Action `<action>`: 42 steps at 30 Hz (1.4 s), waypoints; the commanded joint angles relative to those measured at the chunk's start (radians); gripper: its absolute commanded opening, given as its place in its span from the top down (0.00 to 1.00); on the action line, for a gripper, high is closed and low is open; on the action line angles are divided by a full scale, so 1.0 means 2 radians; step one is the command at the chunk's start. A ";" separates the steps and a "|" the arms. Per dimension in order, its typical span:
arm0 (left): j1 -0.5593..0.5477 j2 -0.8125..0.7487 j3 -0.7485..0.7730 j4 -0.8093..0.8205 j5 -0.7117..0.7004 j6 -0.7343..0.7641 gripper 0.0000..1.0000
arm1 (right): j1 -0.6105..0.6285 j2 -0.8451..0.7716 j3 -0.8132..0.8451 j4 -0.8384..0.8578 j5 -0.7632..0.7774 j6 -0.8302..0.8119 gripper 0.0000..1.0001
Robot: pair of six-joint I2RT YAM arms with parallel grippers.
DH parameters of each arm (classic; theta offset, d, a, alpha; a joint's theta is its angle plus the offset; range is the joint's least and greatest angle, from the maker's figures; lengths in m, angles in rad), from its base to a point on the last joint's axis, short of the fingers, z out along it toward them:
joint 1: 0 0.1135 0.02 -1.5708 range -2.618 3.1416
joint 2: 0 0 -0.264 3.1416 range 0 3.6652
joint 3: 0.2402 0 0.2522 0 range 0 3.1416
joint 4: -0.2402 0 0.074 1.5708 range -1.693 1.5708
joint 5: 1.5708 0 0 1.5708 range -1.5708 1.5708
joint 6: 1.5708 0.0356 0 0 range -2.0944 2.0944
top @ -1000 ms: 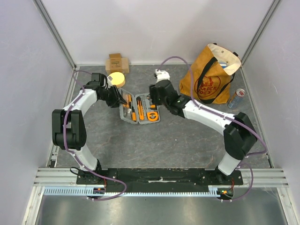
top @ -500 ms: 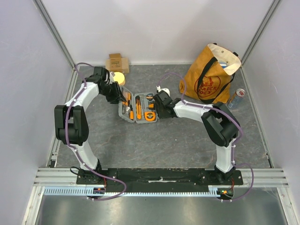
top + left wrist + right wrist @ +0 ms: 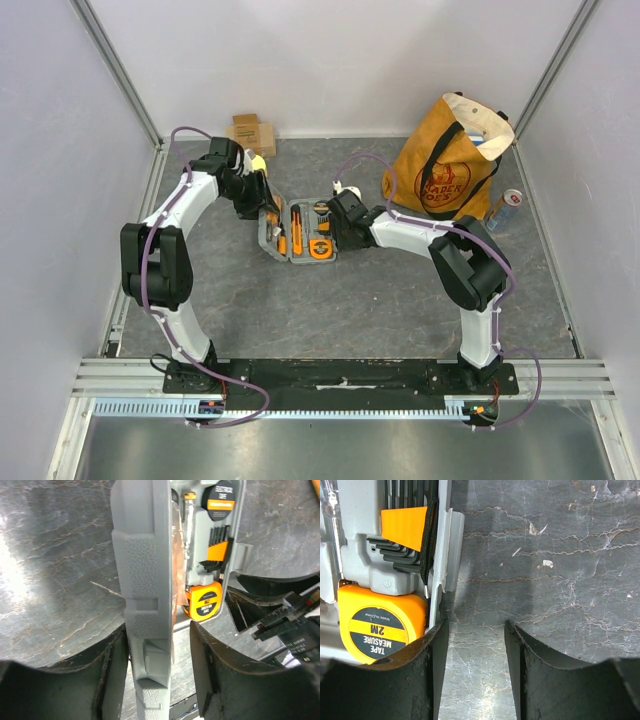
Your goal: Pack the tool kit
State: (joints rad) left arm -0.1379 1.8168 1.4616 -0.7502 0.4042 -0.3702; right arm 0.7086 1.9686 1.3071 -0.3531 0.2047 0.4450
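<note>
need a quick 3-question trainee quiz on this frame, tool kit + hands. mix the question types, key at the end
1. True or false: the tool kit case is fully shut.
2. Which marking is printed on the yellow tape measure? A) 2M B) 5M C) 10M
3. Fill in: the case's raised lid stands on edge between the fingers of the ___ hand.
Key: 1 false; 2 A; 3 left hand.
</note>
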 commanded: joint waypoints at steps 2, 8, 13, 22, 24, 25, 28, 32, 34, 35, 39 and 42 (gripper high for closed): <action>-0.019 -0.033 0.008 0.034 0.078 -0.023 0.41 | -0.005 -0.016 -0.002 0.012 -0.017 0.007 0.45; -0.025 -0.042 -0.011 0.066 0.109 -0.054 0.38 | -0.018 -0.027 -0.019 0.019 -0.026 0.021 0.45; -0.028 -0.047 -0.021 0.094 0.142 -0.071 0.37 | -0.024 -0.035 -0.028 0.021 -0.020 0.031 0.45; -0.028 -0.049 -0.046 0.124 0.116 -0.116 0.37 | -0.067 -0.129 -0.081 -0.024 0.072 0.040 0.40; -0.028 -0.045 -0.054 0.124 0.092 -0.119 0.37 | -0.070 -0.142 -0.081 -0.025 0.066 0.038 0.36; -0.028 -0.041 -0.057 0.123 0.078 -0.119 0.37 | -0.070 -0.144 -0.078 -0.024 0.060 0.037 0.33; -0.029 -0.022 -0.068 0.124 0.055 -0.116 0.37 | -0.070 -0.141 -0.052 -0.018 0.020 0.032 0.23; -0.032 0.010 -0.077 0.125 0.048 -0.111 0.38 | -0.070 -0.108 0.005 -0.008 -0.037 0.029 0.10; -0.036 0.024 -0.074 0.127 0.047 -0.106 0.37 | -0.070 -0.083 0.034 -0.008 -0.063 0.031 0.09; -0.039 0.034 -0.070 0.127 0.045 -0.104 0.37 | -0.069 -0.070 0.045 -0.007 -0.074 0.031 0.09; -0.060 0.069 -0.043 0.089 -0.005 -0.086 0.37 | -0.067 -0.030 0.074 0.001 -0.101 0.045 0.09; -0.074 0.094 -0.025 0.049 -0.059 -0.073 0.37 | -0.066 -0.002 0.083 0.005 -0.113 0.047 0.09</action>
State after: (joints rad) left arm -0.2455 1.9579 1.3437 -0.5587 0.4534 -0.5690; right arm 0.5705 1.9049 1.4284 -0.3569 0.0502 0.5209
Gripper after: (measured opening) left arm 0.627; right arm 0.908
